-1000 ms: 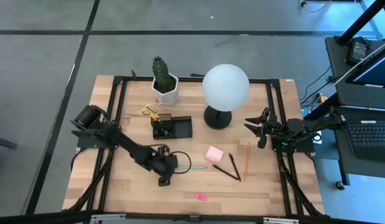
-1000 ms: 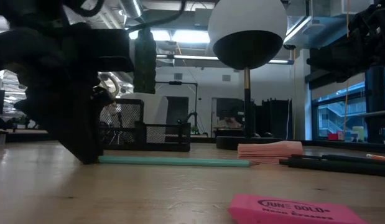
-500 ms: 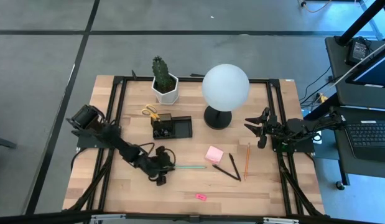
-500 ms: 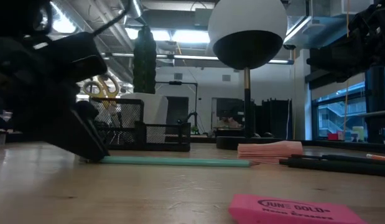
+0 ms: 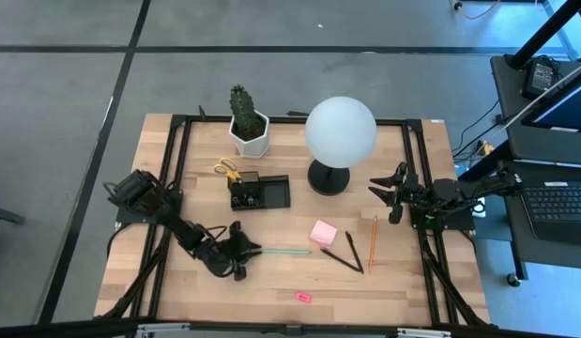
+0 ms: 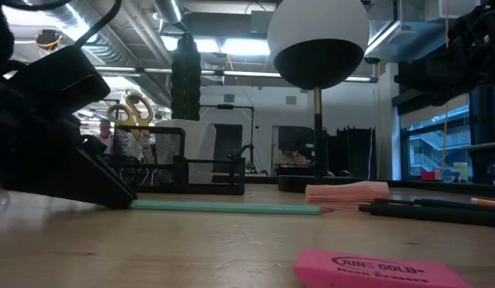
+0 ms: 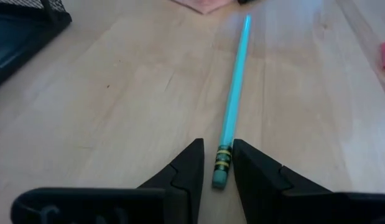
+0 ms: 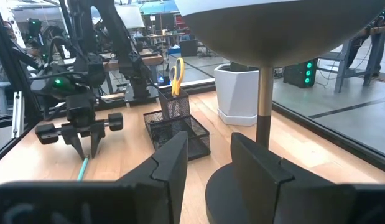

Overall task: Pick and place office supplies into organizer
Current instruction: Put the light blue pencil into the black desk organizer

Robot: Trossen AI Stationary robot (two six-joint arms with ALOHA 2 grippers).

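Jaws of the left gripper (image 7: 218, 167) sit low on the surface, one finger on each side of the green pen (image 7: 233, 102) at its banded end, touching or nearly touching it; whether they press it cannot be told. The pen lies flat on the wood, running rightward from the gripper toward the pink sticky-note pad (image 5: 323, 232), with bare surface (image 5: 271, 286) on its near side. Far of the pen stands the black organizer (image 5: 259, 192), with the yellow-handled scissors (image 5: 226, 169) upright in its tall left compartment; open wood separates the organizer from the pen. Two black pens (image 5: 344, 254) and the orange pencil (image 5: 373, 242) lie right of the pad, well inside the surface's right edge. A small pink eraser (image 5: 302, 297) lies alone near the front edge.

Right gripper (image 5: 389, 195) waits at the right side just beside the lamp base (image 5: 328, 177), jaws apart and holding nothing. The cactus pot (image 5: 249, 137) stands near the far edge.
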